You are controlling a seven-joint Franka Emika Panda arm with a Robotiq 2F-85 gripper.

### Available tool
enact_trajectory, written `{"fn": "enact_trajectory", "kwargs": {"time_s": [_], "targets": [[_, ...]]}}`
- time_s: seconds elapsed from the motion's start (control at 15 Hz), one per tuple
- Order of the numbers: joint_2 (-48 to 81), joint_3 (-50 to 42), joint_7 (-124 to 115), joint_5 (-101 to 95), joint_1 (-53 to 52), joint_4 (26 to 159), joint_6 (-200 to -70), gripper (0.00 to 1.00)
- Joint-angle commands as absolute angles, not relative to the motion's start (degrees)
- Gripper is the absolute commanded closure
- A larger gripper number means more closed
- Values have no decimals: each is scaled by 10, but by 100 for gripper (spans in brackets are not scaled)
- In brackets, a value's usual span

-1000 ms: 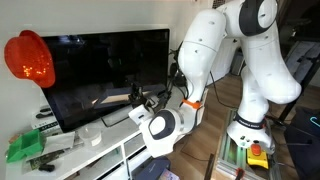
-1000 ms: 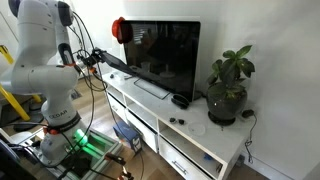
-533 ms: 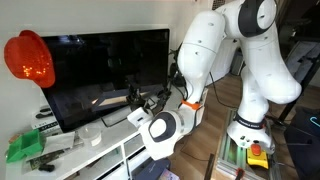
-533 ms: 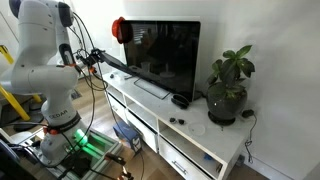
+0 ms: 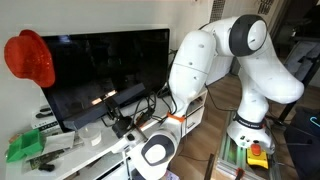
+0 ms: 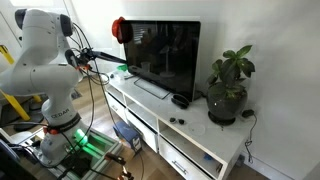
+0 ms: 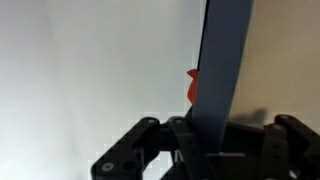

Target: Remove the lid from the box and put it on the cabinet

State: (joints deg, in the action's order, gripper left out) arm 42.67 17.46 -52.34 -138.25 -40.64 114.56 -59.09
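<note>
**Lid Clamped in the Gripper, Held Clear of the Cabinet Top**

**Exterior views.** In an exterior view, the white arm point(image 5: 205, 70) bends down toward the long white cabinet point(image 5: 95, 155). Its gripper point(image 5: 122, 118) holds the lid point(image 5: 128, 97), a dark flat panel raised above the cabinet top, in front of the lower part of the black TV screen point(image 5: 100, 65). A red rounded object point(image 5: 28, 58) sits at the screen's upper corner. A small green container point(image 5: 24, 148) rests on the cabinet's near end. In an exterior view from the opposite end, the gripper point(image 6: 90, 57) carries the lid point(image 6: 110, 62) as a thin dark strip reaching toward the screen point(image 6: 165, 58), above the cabinet's point(image 6: 205, 145) far end. A potted plant point(image 6: 228, 88) stands on the near end. The box cannot be picked out with certainty in either view.

**Wrist view.** The lid point(image 7: 222, 60) appears edge-on as an upright blue-grey slab. The gripper point(image 7: 215, 140) pinches its lower edge, jaws pressed against both faces.
</note>
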Motion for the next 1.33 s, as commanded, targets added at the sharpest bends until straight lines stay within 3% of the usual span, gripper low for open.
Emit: {"fn": "enact_trajectory", "kwargs": {"time_s": [0.0,1.27], "targets": [[497,140,-463,-1449,-431,1070,-561,100],[728,121,-550,-1439,-435,768,-572,100]]}}
